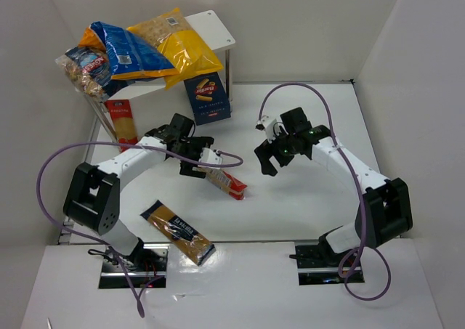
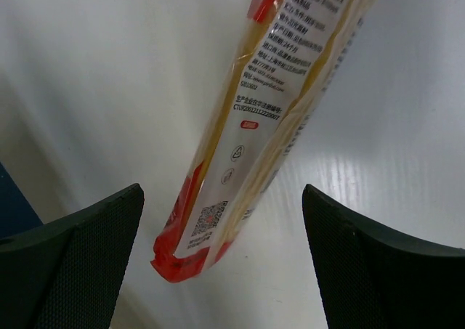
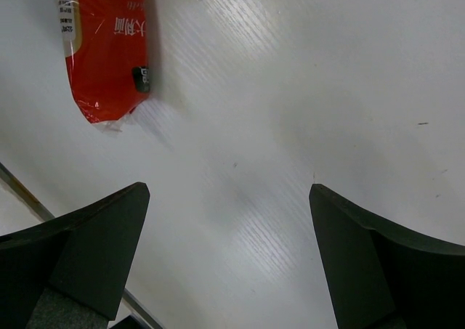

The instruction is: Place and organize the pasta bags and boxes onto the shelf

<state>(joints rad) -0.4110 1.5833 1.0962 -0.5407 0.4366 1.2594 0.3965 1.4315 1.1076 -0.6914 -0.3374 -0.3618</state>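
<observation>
The white shelf (image 1: 215, 25) stands at the back left, with a blue bag (image 1: 131, 49), a yellow bag (image 1: 178, 42) and a clear bag (image 1: 81, 69) piled on its top board. A dark blue pasta box (image 1: 207, 96) stands upright at its lower level. A red-edged spaghetti packet (image 1: 227, 184) lies on the table. My left gripper (image 1: 197, 162) is open just above its far end, and the packet (image 2: 276, 104) lies between the spread fingers (image 2: 87, 256). My right gripper (image 1: 272, 158) is open and empty to the right of the packet, whose red end (image 3: 109, 53) shows in the right wrist view.
A spaghetti packet with a dark label (image 1: 176, 232) lies near the table's front edge by the left arm's base. Another red-edged packet (image 1: 123, 122) stands by the shelf's left legs. White walls close in the table on both sides.
</observation>
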